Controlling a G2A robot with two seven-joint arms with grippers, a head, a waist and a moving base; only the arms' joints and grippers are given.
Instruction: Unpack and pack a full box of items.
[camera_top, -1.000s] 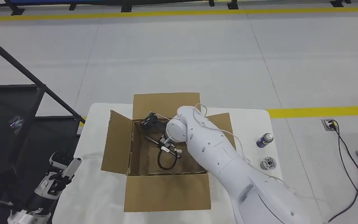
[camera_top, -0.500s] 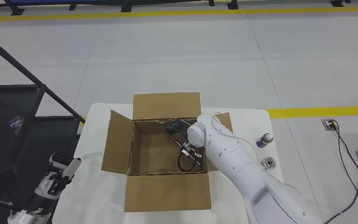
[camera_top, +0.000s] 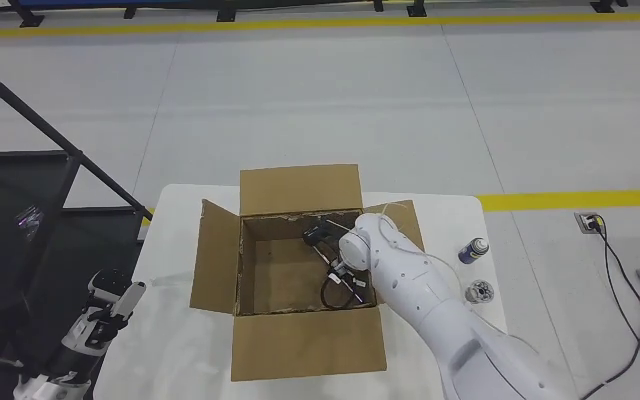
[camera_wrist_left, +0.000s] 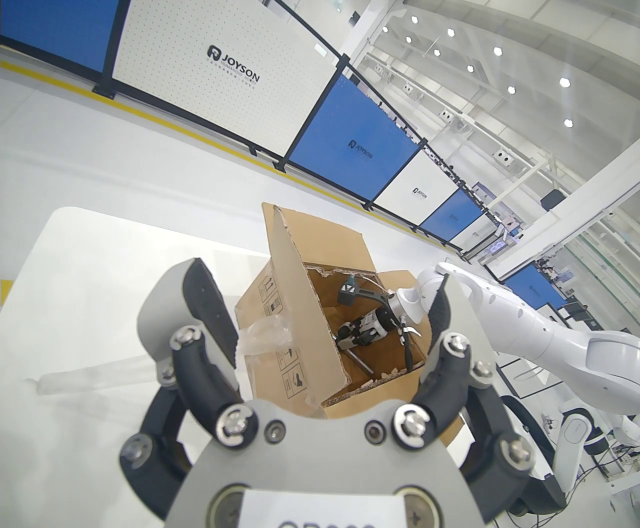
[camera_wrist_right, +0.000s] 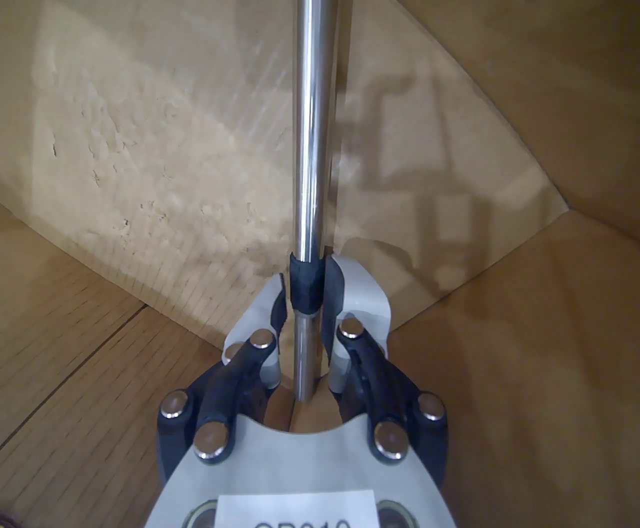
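Item: metal rod (camera_wrist_right: 310, 150), slim, polished, with a black tape band. Location: not gripped yet, its band between the parted fingers of the right pincer (camera_wrist_right: 307, 292), running straight ahead of them toward a wall of the cardboard box (camera_top: 300, 188); the box floor lies close below the pincer. Left pincer (camera_wrist_left: 320, 290): spread wide, holding nothing, with the box ahead of it and apart. Outside the box, well apart from the right pincer: spray can (camera_top: 473, 250), small round item (camera_top: 481, 291). Step, judged: rod handled inside the box, probably unpacking. Next move calls for closing the right pincer on the rod, before any lift with the rod kept off the wall and flaps.
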